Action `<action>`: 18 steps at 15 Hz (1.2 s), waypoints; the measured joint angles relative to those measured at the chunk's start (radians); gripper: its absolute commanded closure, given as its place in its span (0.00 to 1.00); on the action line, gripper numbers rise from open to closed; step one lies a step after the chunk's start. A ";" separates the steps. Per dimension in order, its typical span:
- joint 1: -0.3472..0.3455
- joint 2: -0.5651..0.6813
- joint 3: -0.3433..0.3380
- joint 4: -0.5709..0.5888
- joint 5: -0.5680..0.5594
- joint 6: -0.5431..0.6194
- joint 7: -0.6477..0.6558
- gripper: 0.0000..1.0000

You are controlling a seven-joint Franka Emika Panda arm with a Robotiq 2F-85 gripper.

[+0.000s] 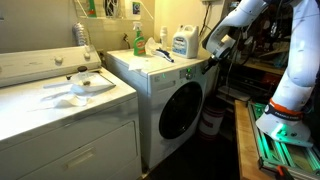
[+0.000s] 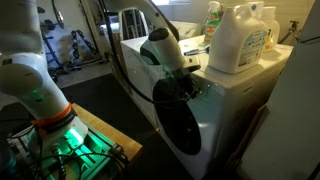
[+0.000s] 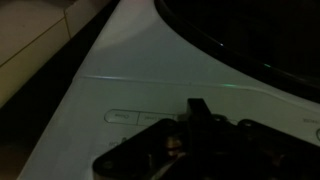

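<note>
Gripper poised at the washer's control panel; jaws shut. Probably the approach step; contact next calls for fine alignment.

Opposed exterior views share washer; wrist close.

Plainly a home laundry room. Given away by a white front-loading washer standing just beside a white dryer, with a big detergent jug and a green bottle set on top of the washer.
</note>
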 measured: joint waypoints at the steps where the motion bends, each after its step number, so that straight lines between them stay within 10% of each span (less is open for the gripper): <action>1: 0.001 0.009 0.000 0.003 -0.006 0.000 0.008 1.00; 18: -0.006 -0.008 0.010 0.007 0.110 0.005 -0.103 1.00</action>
